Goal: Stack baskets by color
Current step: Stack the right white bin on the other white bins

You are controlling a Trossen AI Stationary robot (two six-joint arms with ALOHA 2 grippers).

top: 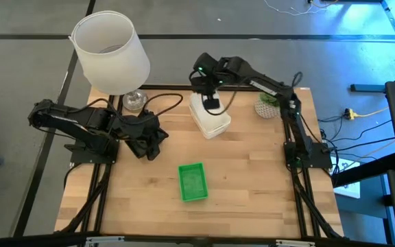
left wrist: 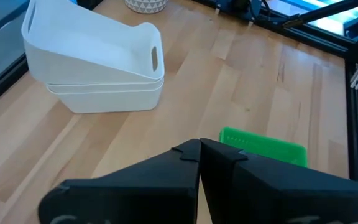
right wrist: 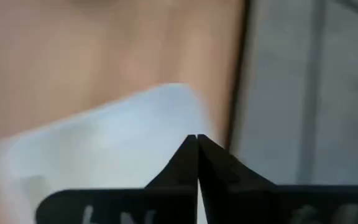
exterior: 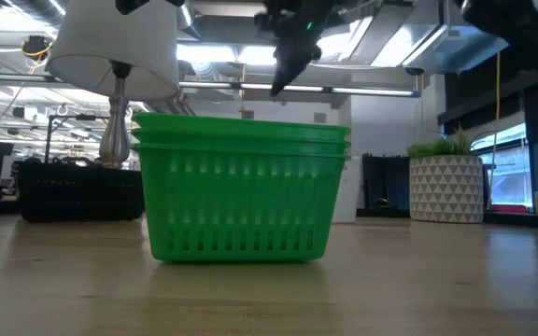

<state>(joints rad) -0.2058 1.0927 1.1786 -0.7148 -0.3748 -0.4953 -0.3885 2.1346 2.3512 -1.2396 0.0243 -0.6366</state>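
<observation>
Wooden tabletop (top: 252, 171) fills the high view, with grey floor around it. Taking the table's centre as the dial and its far edge as 12, the green baskets (top: 193, 182) sit nested in one stack toward 6 o'clock; the low view shows the stacked rims up close. The white baskets (top: 208, 118) stand at about 12 o'clock, and the left wrist view shows this stack with its top basket tilted in the one below, not seated flat. Black baskets (top: 145, 140) lie at about 9 o'clock, partly hidden under the left arm; how many are there cannot be told.

The right gripper (top: 212, 103) hovers above the far end of the white baskets, its fingers pressed together with nothing between them; whether they touch the stack cannot be told. The left gripper (left wrist: 199, 150) waits at 9 o'clock, over the black baskets, fingers likewise pressed together and empty in its wrist view.

A lamp (top: 110, 51) with a white shade stands at 11 o'clock, at the far left corner. A potted plant (top: 267, 104) sits at 1 o'clock beside the right arm.
</observation>
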